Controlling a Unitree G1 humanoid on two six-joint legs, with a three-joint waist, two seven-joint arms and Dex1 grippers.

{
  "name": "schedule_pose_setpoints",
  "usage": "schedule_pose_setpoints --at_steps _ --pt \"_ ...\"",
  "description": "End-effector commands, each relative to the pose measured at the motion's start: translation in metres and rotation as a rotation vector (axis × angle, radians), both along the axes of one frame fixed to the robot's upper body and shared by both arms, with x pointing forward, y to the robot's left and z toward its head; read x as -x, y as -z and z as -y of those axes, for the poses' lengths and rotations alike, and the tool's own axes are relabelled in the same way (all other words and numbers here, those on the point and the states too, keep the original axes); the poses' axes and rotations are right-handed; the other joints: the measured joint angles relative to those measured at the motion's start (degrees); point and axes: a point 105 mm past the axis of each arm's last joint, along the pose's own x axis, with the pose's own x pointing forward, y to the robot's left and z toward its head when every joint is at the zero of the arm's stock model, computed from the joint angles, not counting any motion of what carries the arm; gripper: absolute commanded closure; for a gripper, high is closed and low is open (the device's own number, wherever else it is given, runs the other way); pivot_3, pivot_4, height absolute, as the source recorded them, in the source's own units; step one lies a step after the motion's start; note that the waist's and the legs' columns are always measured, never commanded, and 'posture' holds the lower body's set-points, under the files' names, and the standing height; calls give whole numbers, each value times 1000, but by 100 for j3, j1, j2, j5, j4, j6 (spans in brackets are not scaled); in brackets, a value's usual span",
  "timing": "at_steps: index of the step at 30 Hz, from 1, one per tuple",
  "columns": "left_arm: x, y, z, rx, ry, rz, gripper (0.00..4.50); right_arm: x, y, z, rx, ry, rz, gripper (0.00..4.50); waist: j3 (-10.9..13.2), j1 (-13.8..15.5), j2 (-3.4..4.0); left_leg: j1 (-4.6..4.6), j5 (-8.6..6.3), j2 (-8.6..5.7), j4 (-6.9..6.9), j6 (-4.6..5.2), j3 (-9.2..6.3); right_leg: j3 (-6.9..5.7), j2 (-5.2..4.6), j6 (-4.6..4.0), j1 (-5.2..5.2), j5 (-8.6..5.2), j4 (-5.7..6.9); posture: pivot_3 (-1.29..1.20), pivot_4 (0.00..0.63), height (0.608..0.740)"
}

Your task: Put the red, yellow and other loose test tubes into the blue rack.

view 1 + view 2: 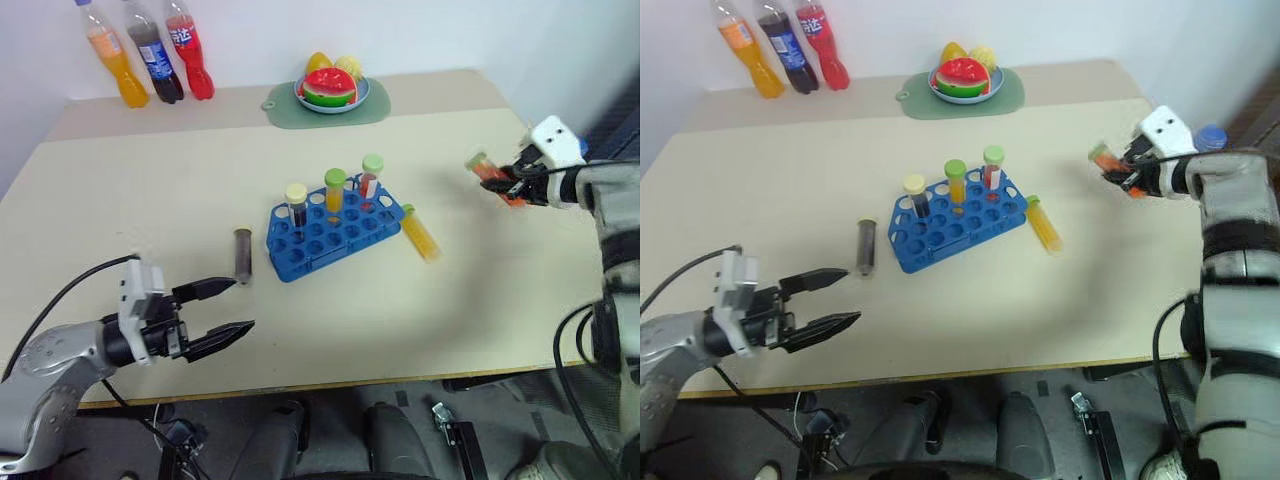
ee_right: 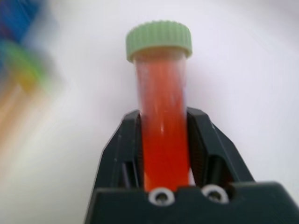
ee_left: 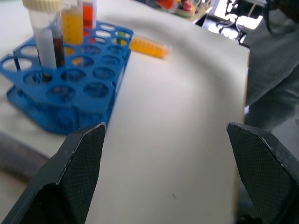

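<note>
The blue rack (image 1: 330, 232) stands mid-table with three capped tubes upright in it. A yellow test tube (image 1: 421, 234) lies on the table just right of the rack. A dark tube (image 1: 243, 255) lies to the rack's left. My right gripper (image 1: 497, 175) hovers above the table's right side, shut on a red test tube (image 2: 162, 121) with a green cap that sticks out past the fingers. My left gripper (image 1: 225, 312) is open and empty near the table's front left, below the dark tube; the rack (image 3: 70, 74) is ahead of it.
Three drink bottles (image 1: 150, 50) stand at the back left corner. A plate of fruit (image 1: 332, 88) on a green mat sits at the back centre. The table's front edge (image 1: 330, 385) runs close below my left gripper.
</note>
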Motion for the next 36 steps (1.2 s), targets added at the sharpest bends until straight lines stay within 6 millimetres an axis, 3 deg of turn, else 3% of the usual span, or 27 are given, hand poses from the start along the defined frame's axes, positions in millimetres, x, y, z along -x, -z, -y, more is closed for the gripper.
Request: schedule_pose_setpoints --at_steps 1,5,8,13,19,28,36 --pt "-8 -1 6 3 34 44 215 21 -26 -38 -223 -63 267 3709 -1 -2 2 0 -1 2 7 1 1 1 2 -1 -4 0 12 0 150 740" --pt "-21 -5 14 35 63 58 215 32 -10 -80 -440 -87 346 3709 1 51 6 0 2 -8 14 -3 1 7 -4 -2 -12 1 33 0 150 740" --pt "-26 -7 16 33 79 68 215 27 -7 -101 -561 -74 377 3709 0 56 4 1 9 -10 18 -11 -1 7 -3 -6 -13 8 37 0 150 740" --pt "-30 -11 16 35 83 78 215 18 8 -121 -620 -63 366 3709 -1 31 2 10 20 -8 10 -30 -2 6 0 -7 -10 8 38 0 150 740" --pt "-26 -11 11 31 60 77 215 13 39 -144 -632 -78 294 3709 -1 6 3 13 21 -7 8 -32 -2 6 8 -8 -11 8 40 0 150 740" --pt "-19 -9 9 30 35 69 215 0 74 -149 -610 -8 246 3709 -7 2 -5 65 20 -5 -4 -31 -2 10 17 -10 13 7 36 0 150 740" --pt "-18 -9 7 27 19 67 215 2 83 -131 -567 27 273 3709 -23 39 -22 92 2 -4 -4 -1 -3 12 21 -11 43 7 34 0 150 740"
